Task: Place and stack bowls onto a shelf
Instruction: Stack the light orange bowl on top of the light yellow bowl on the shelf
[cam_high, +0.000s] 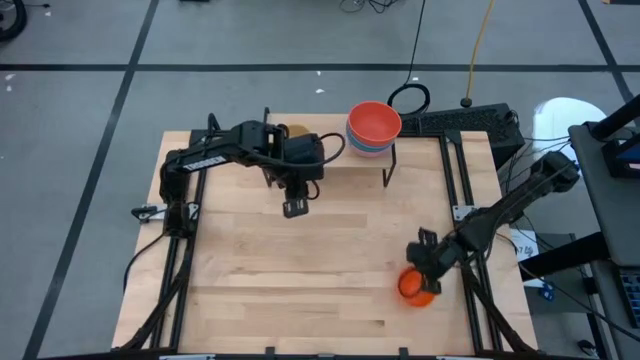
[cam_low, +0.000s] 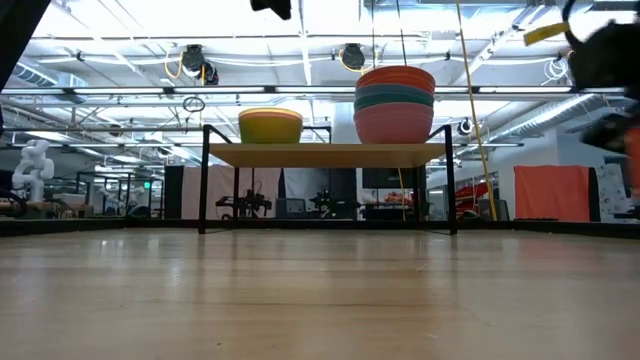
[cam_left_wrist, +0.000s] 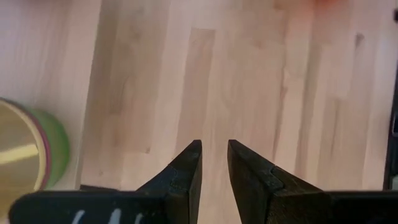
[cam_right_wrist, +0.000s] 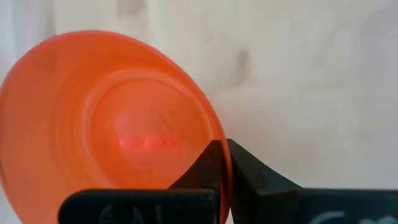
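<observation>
My right gripper (cam_high: 425, 272) is near the table's right front and is shut on an orange bowl (cam_high: 415, 287), which fills about the left half of the right wrist view (cam_right_wrist: 106, 130). The wooden shelf (cam_low: 325, 154) stands at the far edge. On it rest a stack with a red bowl on top of teal and pink ones (cam_low: 395, 105) and a stack topped by a yellow bowl (cam_low: 270, 125). My left gripper (cam_left_wrist: 214, 165) hovers just in front of the shelf (cam_high: 292, 205), empty, its fingers a narrow gap apart. The yellow-topped stack, green on its side, shows beside it (cam_left_wrist: 28, 152). My right gripper pinches the orange bowl's rim (cam_right_wrist: 219, 163) between its two fingers, one inside the bowl and one outside. The bowl is tilted, its hollow facing the wrist camera. It seems to hang clear of the table.
Black rails (cam_high: 455, 170) run along the table's left and right sides. A dark box and cables (cam_high: 460, 120) lie beyond the far edge. Bare wood (cam_high: 300, 270) lies between the shelf and the near edge.
</observation>
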